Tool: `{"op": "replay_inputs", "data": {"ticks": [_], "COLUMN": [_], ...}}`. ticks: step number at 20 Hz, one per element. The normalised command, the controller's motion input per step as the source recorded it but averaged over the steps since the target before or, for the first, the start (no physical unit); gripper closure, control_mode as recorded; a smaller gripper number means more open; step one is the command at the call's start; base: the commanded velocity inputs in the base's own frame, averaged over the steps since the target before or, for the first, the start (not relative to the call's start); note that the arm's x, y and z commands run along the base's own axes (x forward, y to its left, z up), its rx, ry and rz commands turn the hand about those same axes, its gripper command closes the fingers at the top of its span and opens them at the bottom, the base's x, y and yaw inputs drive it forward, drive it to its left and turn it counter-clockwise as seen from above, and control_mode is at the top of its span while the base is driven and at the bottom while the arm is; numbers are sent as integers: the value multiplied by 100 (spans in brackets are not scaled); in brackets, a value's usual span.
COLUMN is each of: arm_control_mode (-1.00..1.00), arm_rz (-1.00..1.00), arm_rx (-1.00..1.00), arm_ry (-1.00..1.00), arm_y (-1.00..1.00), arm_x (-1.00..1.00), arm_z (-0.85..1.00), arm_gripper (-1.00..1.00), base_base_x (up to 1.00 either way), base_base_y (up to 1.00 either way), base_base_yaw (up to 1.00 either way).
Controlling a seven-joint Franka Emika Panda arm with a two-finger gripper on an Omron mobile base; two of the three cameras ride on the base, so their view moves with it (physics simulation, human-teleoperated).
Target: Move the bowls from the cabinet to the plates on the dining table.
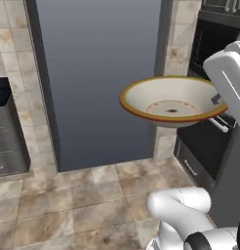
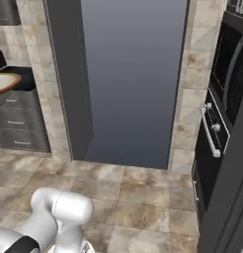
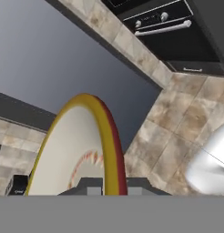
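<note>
We have the cream bowl (image 1: 171, 101) held up in the air, well above the tiled floor (image 1: 68, 210), in front of a tall grey-blue panel (image 1: 100, 73) and just beside a dark oven front (image 1: 210, 132); the claw (image 3: 110, 187) is nearly shut, pinching the bowl's orange-tan rim, and in the hand view the two dark tips sit on either side of that rim at the bottom edge; so the bowl lies straight ahead of the claw, edge-on to the hand camera, its round face fanning away from the fingers; in the left base view it hangs roughly level with its open side up, ringed centre visible, the grip at its right edge where the white arm (image 1: 229, 73) meets it; in the right base view a sliver of the same bowl pokes in at the far left edge; neither plates nor the table appear in these pictures, so we judge this to be the carry stage, with the setting-down not yet begun; what the coming move turns on, in our judgement, is that the bowl sticks out sideways from a rim grip, so its far edge leads any swing and could clip the oven front or tip if the wrist rolls; we would keep it level.
</note>
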Motion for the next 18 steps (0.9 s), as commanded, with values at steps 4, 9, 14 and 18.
{"op": "replay_inputs", "data": {"ticks": [4, 9, 14, 18], "arm_control_mode": [100, 100, 100, 100], "arm_rz": [0, 0, 0, 0], "arm_rx": [0, 0, 0, 0], "arm_ry": [0, 0, 0, 0], "arm_y": [0, 0, 0, 0], "arm_x": [0, 0, 0, 0], "arm_z": [0, 0, 0, 0], "arm_gripper": [100, 100, 100, 100], "base_base_x": [100, 98, 39, 6], "base_base_y": [3, 2, -2, 0], "base_base_yaw": [3, 17, 46, 50]}}
